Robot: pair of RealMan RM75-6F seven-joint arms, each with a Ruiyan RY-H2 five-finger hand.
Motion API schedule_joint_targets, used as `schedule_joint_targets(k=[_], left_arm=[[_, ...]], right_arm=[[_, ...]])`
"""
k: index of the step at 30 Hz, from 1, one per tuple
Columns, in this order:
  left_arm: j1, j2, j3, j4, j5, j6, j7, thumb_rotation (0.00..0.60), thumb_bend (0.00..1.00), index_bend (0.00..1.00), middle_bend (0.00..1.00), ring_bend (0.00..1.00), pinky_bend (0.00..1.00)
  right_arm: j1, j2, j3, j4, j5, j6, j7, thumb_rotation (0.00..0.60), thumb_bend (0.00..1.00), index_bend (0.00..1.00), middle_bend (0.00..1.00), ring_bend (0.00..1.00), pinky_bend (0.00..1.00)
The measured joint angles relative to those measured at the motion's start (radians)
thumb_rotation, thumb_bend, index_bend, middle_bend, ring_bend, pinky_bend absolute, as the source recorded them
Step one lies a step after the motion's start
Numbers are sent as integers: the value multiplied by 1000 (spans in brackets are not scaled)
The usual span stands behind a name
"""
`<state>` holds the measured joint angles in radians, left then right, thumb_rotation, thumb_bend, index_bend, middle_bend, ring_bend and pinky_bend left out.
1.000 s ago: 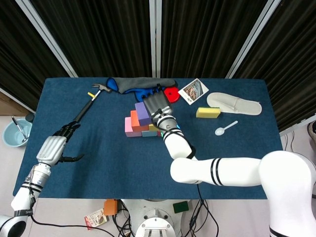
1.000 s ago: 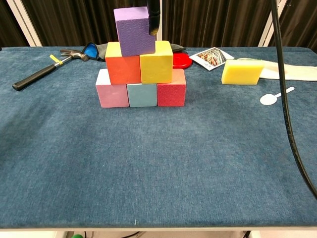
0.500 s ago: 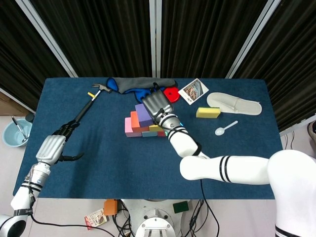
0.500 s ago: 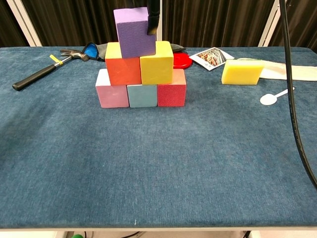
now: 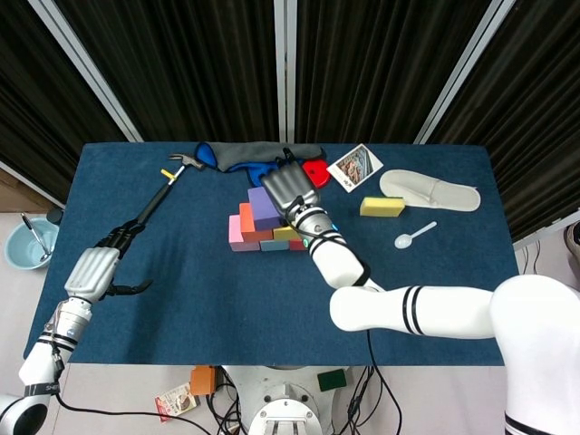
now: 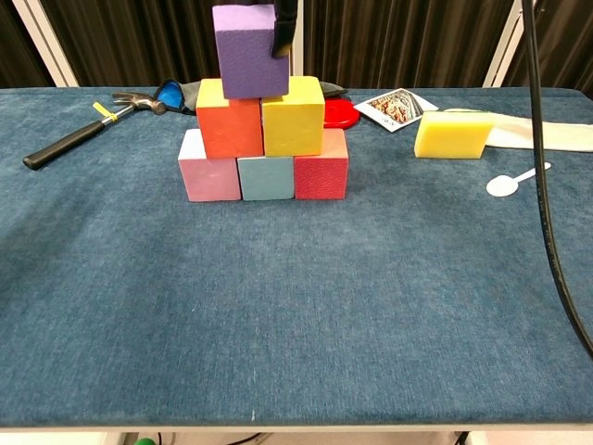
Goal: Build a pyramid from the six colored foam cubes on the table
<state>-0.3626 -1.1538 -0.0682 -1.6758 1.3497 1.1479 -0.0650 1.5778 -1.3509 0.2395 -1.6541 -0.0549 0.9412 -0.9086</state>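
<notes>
The left hand (image 5: 94, 270) rests at the worktop's (image 6: 296, 306) left edge, fingers loosely spread and holding nothing, unmoved since a second ago, near the hammer (image 6: 82, 132) handle. The pink cube (image 6: 209, 168), teal cube (image 6: 266, 178) and red cube (image 6: 321, 166) form the bottom row, with the orange cube (image 6: 230, 122) and yellow cube (image 6: 293, 116) on them. The purple cube (image 6: 248, 51) now sits square on top, straighter than a second ago when it was tilted. The right hand (image 5: 290, 188) still has a finger against its right top edge; whether it grips cannot be told. A sponge (image 6: 452, 134) and spoon (image 6: 512, 180) lie to the right.
</notes>
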Motion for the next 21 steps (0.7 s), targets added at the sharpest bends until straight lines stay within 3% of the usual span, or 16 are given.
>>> schedule_joint_targets(k=[3,8,21], left_arm=[[1,-3,1,3,5,2,-3,468,153,84,26,61,207],[2,-6,4,7,9,2,-8,446,154,84,26,61,209],[6,-11,8,22,16,3,-24,453,154,84,26,61,207]], right_arm=[[14,2,8,-17,49,50,-17,600,154,431,324,135,0],[37,-27,25,-19,112,114,-53,600,153,425,325,135,0],[49,-91,62,19,155,153,-115,600,154,421,322,135,0]])
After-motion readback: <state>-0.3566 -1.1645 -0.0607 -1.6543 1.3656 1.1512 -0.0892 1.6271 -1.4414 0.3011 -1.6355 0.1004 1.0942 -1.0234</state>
